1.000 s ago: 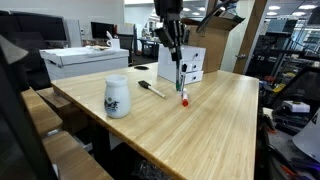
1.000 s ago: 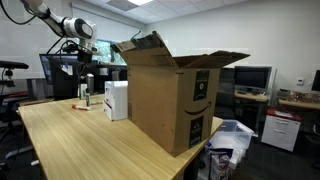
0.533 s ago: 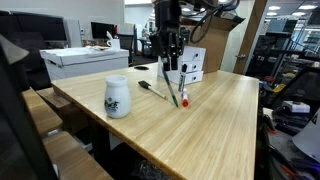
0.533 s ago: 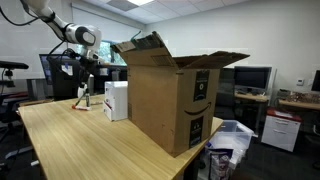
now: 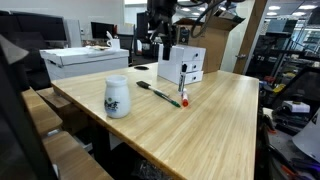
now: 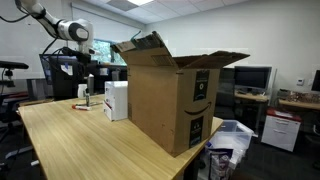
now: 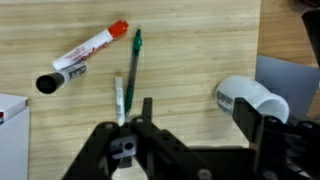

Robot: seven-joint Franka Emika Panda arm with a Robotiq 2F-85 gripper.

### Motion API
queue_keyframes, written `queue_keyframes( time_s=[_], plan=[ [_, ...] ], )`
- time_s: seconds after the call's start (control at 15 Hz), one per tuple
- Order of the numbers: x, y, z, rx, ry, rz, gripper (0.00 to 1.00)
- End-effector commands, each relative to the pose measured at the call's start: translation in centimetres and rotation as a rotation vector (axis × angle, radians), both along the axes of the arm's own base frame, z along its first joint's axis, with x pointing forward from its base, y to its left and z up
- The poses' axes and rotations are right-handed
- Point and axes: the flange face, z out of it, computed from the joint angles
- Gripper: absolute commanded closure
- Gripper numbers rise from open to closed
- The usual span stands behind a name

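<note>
Open-plan office, pale wooden table point(image 5: 210, 120), ceiling lights point(image 6: 128, 5) (monitors point(image 6: 250, 78) behind)

The table point(image 5: 215, 115) is pale yellow wood with fine straight grain. In the wrist view the marker point(image 7: 82, 57) has a white barrel with small dark print, a red cap at its two o'clock end and a white butt at its eight o'clock end. The pen point(image 7: 134, 68), at three o'clock of it, is dark green. The cup point(image 5: 117, 96) is white with a dark motif. The gripper point(image 5: 159, 52) is black. The carton point(image 6: 170, 95) is brown with black logos. The small box point(image 6: 116, 100) at its nine o'clock is white with dark drawer knobs.
</note>
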Motion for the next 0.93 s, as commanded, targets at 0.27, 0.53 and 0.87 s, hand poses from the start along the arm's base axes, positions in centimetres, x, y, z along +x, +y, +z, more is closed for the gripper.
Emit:
queue_keyframes(
  time_s=[0.27, 0.53, 0.87],
  plan=[
    [-1.4, 2.5, 0.7, 0.027, -0.063, 0.254, 0.00],
    [-1.4, 1.9, 1.7, -0.001, -0.094, 0.459, 0.00],
    [-0.4, -1.1, 3.3, -0.066, -0.157, 0.481, 0.00]
  ],
)
